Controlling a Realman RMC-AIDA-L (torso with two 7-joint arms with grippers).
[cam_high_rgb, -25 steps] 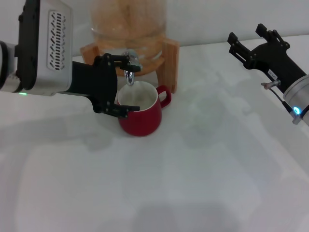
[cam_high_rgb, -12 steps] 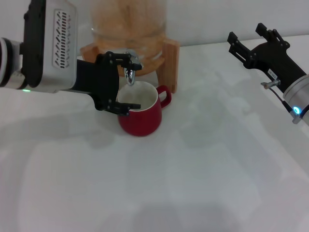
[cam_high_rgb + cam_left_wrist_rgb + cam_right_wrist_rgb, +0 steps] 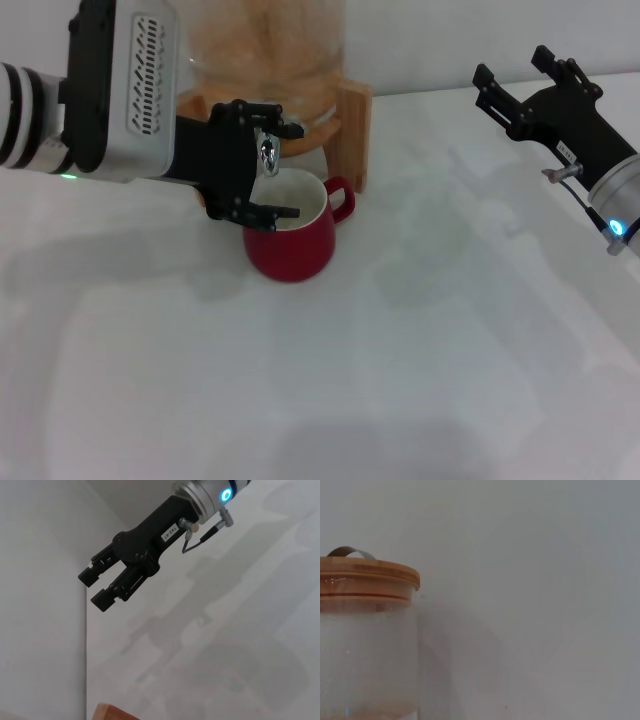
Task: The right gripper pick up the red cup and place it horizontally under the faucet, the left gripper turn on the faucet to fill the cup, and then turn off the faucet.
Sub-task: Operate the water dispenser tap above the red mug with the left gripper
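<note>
Red cup (image 3: 292, 238) sits upright on the table right under the faucet (image 3: 267, 152), so the fill step is in hand. Left gripper (image 3: 262, 160) has its fingers spread wide around the faucet, not clamped — I'd close on the lever only and turn gently, clear of the cup rim. Right gripper (image 3: 525, 88) parked far right, fingers apart, holding nothing.

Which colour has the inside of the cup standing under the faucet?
White inside the red cup, seen best in the head view.
</note>
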